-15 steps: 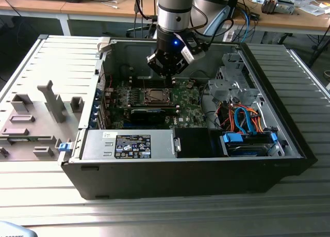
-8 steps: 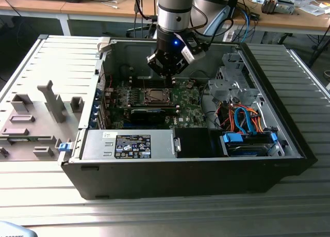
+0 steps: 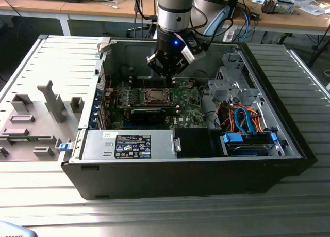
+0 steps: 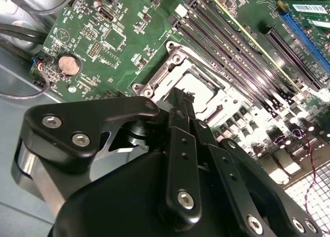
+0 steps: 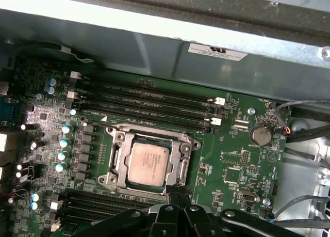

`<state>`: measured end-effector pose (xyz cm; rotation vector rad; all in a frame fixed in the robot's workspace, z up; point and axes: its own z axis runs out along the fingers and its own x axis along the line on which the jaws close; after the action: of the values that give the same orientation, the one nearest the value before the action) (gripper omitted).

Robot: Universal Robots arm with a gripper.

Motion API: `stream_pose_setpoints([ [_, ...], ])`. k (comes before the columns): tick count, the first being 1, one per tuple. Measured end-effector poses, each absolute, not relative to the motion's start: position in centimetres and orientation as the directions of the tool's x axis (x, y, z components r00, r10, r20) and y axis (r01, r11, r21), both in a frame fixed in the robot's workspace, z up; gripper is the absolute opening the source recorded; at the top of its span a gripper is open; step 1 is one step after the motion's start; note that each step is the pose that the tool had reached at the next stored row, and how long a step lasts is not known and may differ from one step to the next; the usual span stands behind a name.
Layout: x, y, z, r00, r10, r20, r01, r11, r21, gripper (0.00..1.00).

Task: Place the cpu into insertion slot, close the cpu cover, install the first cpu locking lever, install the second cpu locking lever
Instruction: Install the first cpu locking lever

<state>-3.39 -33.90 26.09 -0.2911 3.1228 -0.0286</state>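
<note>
Cpu [image 5: 148, 163] seated in insertion slot [image 5: 181, 155], cpu cover [image 5: 120, 150] closed around it. Gripper [image 5: 179, 196] hovered at socket edge, fingers shut together, nothing held, likely for lever work.

A ribbed metal table [image 3: 165, 216] carries an open computer case [image 3: 180, 170].

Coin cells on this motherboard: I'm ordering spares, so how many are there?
1. The coin cell sits on the green motherboard, apart from the cpu, near its cabled edge. The gripper covers some board, possibly hiding more.
</note>
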Motion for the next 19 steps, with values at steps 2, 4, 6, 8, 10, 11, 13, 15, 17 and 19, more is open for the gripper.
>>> stream_pose_setpoints([
  [2, -3.39, -33.9, 26.09, -0.982, -0.187, -0.003, -0.187, 0.982, -0.019, 0.11],
  [4, -3.39, -33.9, 26.09, -0.982, -0.19, -0.003, -0.19, 0.982, -0.019, 0.11],
  [6, -3.39, -33.9, 26.09, -0.981, -0.194, -0.003, -0.194, 0.981, -0.019, 0.11],
  [8, -3.39, -33.9, 26.09, -0.981, -0.196, -0.003, -0.196, 0.98, -0.019, 0.11],
  [10, -3.39, -33.9, 26.09, -0.98, -0.2, -0.003, -0.2, 0.98, -0.019, 0.11],
  [11, -3.39, -33.9, 26.09, -0.98, -0.201, -0.003, -0.201, 0.979, -0.019, 0.11],
  [13, -3.39, -33.9, 26.09, -0.979, -0.203, -0.003, -0.203, 0.979, -0.019, 0.11],
  [15, -3.39, -33.9, 26.08, -0.979, -0.205, -0.003, -0.205, 0.979, -0.019, 0.11],
  [17, -3.39, -33.9, 26.09, -0.978, -0.208, -0.003, -0.208, 0.978, -0.019, 0.11],
  [19, -3.39, -33.9, 26.09, -0.978, -0.211, -0.003, -0.211, 0.977, -0.019, 0.11],
])
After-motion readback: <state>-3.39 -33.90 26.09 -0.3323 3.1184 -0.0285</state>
